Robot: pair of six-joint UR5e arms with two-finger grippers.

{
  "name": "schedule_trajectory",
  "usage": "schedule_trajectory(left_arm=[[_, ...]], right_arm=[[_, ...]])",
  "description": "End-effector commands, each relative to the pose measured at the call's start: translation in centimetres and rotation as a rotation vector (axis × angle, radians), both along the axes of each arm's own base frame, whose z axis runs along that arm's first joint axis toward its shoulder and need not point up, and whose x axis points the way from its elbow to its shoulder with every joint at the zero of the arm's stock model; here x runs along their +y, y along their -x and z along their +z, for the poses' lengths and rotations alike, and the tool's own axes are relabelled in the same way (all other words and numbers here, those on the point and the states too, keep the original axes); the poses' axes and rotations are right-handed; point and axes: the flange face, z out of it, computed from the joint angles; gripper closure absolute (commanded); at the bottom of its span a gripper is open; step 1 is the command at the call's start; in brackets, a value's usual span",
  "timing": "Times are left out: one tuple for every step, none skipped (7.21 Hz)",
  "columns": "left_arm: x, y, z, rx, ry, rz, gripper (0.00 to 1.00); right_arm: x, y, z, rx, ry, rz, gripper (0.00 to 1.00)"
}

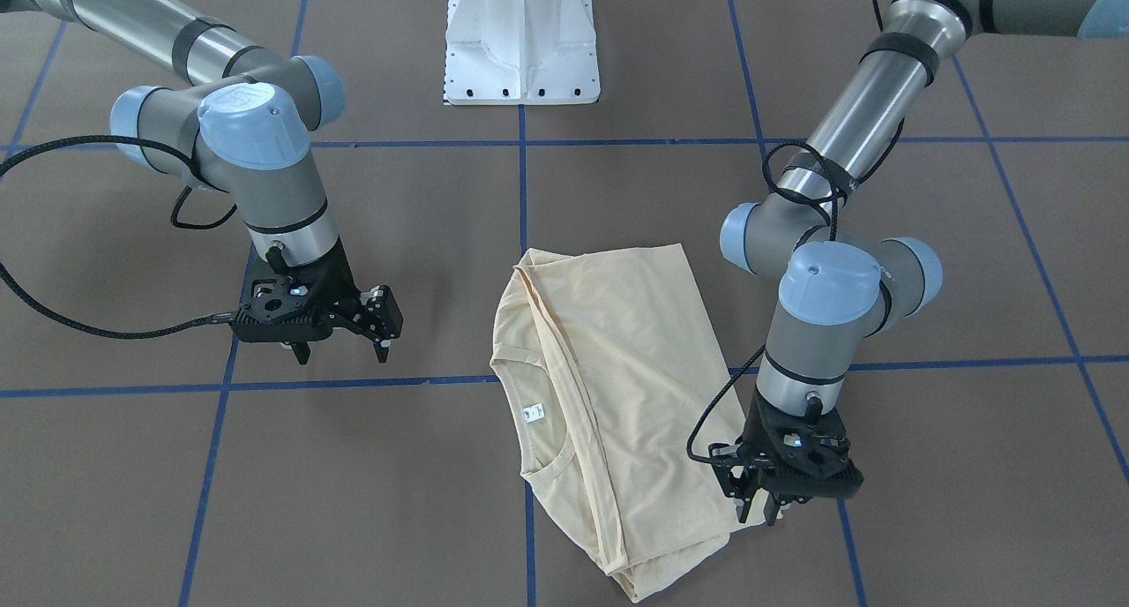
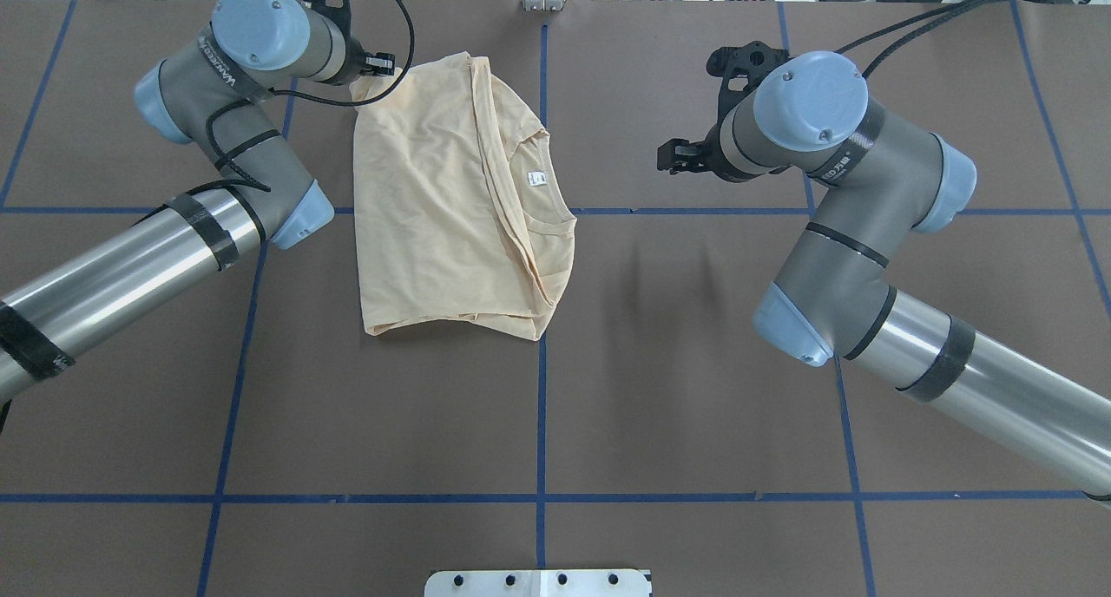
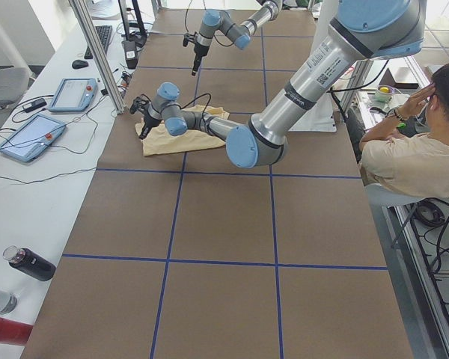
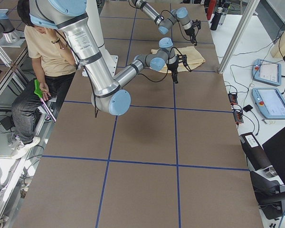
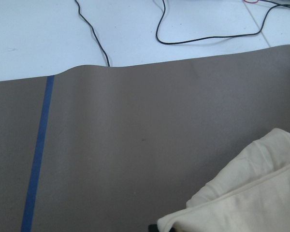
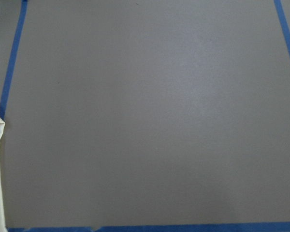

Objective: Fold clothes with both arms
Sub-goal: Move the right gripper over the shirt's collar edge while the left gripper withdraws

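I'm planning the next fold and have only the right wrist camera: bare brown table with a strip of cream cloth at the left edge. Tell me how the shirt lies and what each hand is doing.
Observer: The shirt lies partly folded and flat on the table, across the centre line, with its neck label facing up.
Operator: Report the right hand.
Observer: The right hand is open and holds nothing. It is off to the shirt's side, clear of the cloth.
Operator: Now the left.
Observer: The left hand is at the shirt's far corner on the robot's left. I cannot tell whether it grips the cloth.
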Motion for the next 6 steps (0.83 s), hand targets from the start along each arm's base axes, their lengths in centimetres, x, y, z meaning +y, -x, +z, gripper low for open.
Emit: schedule_trajectory(left_arm=[[1.8,5.4,2.1,0.024,-0.043,0.154,0.00],[4.0,7.1,3.6,0.036,-0.047,0.166,0.00],[4.4,7.3,3.6,0.038,-0.048,0.163,0.00],[4.4,7.4,3.7,0.040,-0.042,0.157,0.00],[4.5,7.4,4.0,0.041,-0.039,0.155,0.00],[4.5,7.3,4.0,0.040,-0.040,0.157,0.00]], right_arm=[[1.4,4.7,-3.7,-0.074,0.078,0.053,0.00],[1.8,7.8,-5.5,-0.094,0.111,0.120,0.01],[1.9,11.3,-7.1,-0.086,0.114,0.154,0.01],[1.9,14.9,-8.2,-0.067,0.120,0.190,0.01],[2.4,17.6,-8.4,-0.038,0.112,0.189,0.02],[3.6,18.6,-8.0,-0.021,0.095,0.177,0.08]])
